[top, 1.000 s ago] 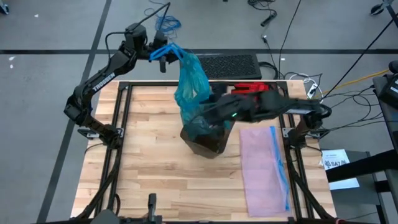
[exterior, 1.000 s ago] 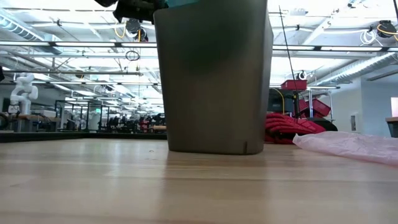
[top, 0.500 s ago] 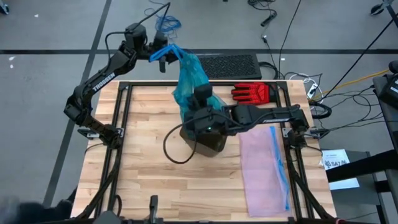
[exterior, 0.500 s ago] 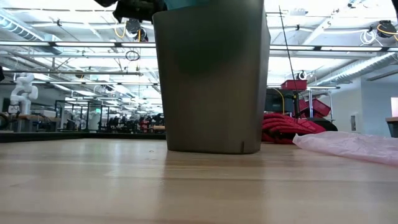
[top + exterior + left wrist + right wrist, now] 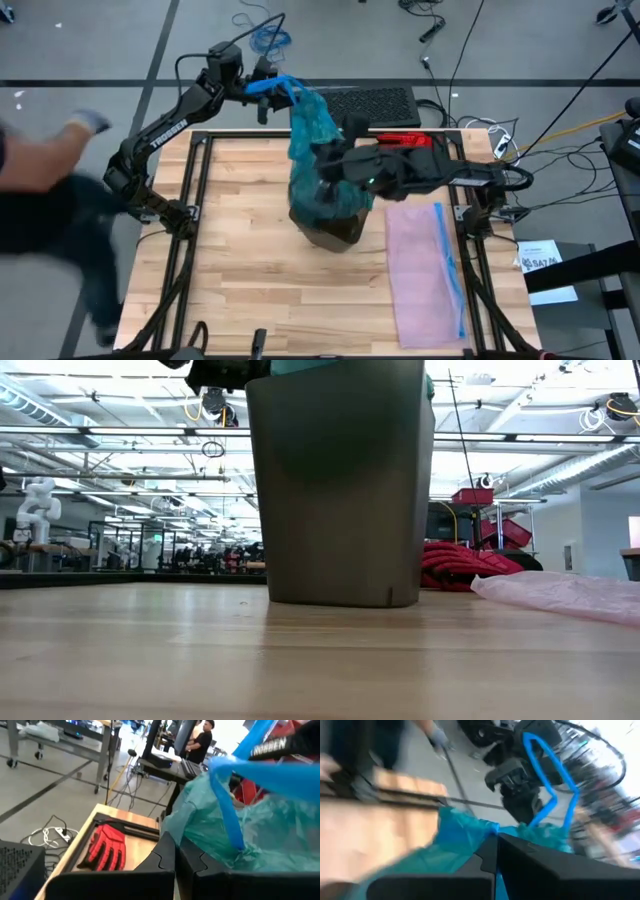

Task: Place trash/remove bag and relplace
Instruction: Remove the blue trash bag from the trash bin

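The teal bag (image 5: 312, 135) stands stretched up out of the brown bin (image 5: 338, 228), which rests on its base (image 5: 340, 598) on the table. My left gripper (image 5: 262, 90), beyond the table's far edge, is shut on the bag's teal film. My right gripper (image 5: 325, 172) reaches in from the right over the bin, shut against the bag's side (image 5: 465, 832). The trash is hidden. The pale pink bag (image 5: 425, 270) lies flat to the right of the bin. My left gripper holds the teal film at the bag's top, and the gripper itself hides the place of contact. The blue tie handle loops loosely over it, and the bag hangs slanting down into the bin. My right gripper pinches a fold of the teal film (image 5: 487, 836) at the bag's side, above the bin's rim. It comes in from the table's right. The bag's lower part stays in the bin.
A red glove (image 5: 405, 142) lies at the far right, near a keyboard (image 5: 370, 103) beyond the table. A person (image 5: 45, 200) moves at the table's left side. Bare wood (image 5: 240, 290) lies toward the near left.
My right arm has risen a little over the bin, and its gripper has shut on the bag's side. My left gripper has shifted a little toward the near side with the bag. A person has come into view at the table's left.
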You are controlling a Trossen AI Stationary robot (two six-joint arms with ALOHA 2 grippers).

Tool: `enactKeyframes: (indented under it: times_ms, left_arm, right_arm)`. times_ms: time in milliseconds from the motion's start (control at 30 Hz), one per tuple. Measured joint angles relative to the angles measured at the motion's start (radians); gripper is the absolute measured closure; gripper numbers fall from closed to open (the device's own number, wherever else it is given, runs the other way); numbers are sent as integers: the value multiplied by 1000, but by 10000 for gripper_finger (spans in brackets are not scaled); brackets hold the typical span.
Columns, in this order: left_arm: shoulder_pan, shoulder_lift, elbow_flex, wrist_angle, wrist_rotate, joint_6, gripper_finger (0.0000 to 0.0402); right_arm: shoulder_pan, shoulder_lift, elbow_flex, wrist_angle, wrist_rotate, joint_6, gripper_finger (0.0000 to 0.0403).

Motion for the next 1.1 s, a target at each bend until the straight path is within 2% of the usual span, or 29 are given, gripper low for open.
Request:
enactKeyframes:
  times_ms: [233, 367, 500, 733, 933, 1100]
  left_arm:
    - [-67, 0, 0, -146, -1, 91, 402]
    - [-125, 0, 0, -227, -20, 141, 402]
    - [-183, 0, 0, -301, -35, 179, 402]
    - [-260, 0, 0, -391, -90, 209, 402]
    - [-306, 0, -6, -502, -178, 278, 402]
    - [-327, 1, -50, -497, -214, 276, 402]
  right_arm:
    - [-92, -47, 1, -136, -339, 439, 403]
    - [-152, -48, 1, -184, -537, 620, 403]
    - [-215, -60, 1, -194, -674, 738, 403]
    - [-297, -130, 0, -205, -754, 748, 403]
    - [-341, -193, 0, -189, -756, 721, 403]
    - [-349, -216, 1, -185, -769, 698, 403]
